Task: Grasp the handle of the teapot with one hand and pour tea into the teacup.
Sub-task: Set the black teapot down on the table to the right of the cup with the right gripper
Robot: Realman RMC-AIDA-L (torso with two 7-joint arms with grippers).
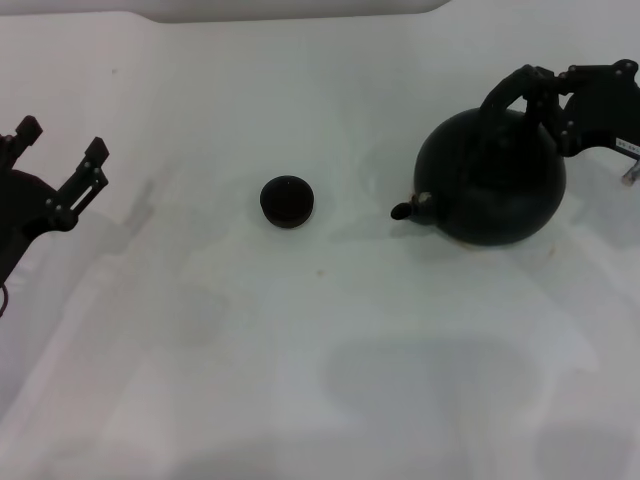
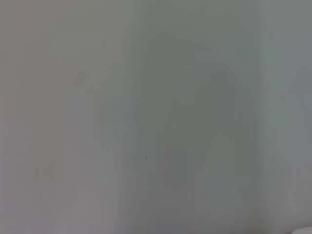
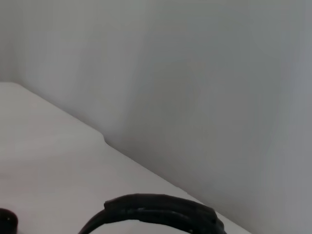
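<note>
My right gripper (image 1: pixel 545 95) is up at the top of the teapot (image 1: pixel 490 180), on the right side of the worktop (image 1: pixel 320 350). Fingers sit on either side of the handle (image 1: pixel 505 95) near its back end, narrow, and it looks clamped on the hoop, tho the black-on-black makes the exact contact hard to read from the head cam. The pot itself looks upright w/ its base on the worktop, spout (image 1: pixel 405 210) pointing toward my left, i.e. at the teacup (image 1: pixel 288 201). There's a small pale mark right by the spout base.

The cup is roughly mid-worktop, well apart from the pot, standing upright on its own, nothing touching it. Can't tell if there's anything in it, the inside is just dark.

Right wrist cam: only get an arc of the handle (image 3: pixel 161 214) along the edge of the frame, wrapped/lumpy texture visible, w/ the white worktop (image 3: pixel 48 161) behind it and a plain grey wall (image 3: pixel 204 87) past that. Tiny sliver of the teacup (image 3: pixel 7 222) in the corner too. My own fingers don't show there.

My left gripper (image 1: pixel 60 170) is parked off at the left edge of the worktop, fingers spread wide, holding nothing, well away from cup and pot. Left wrist cam is just blank grey surface, nothing to make out.
</note>
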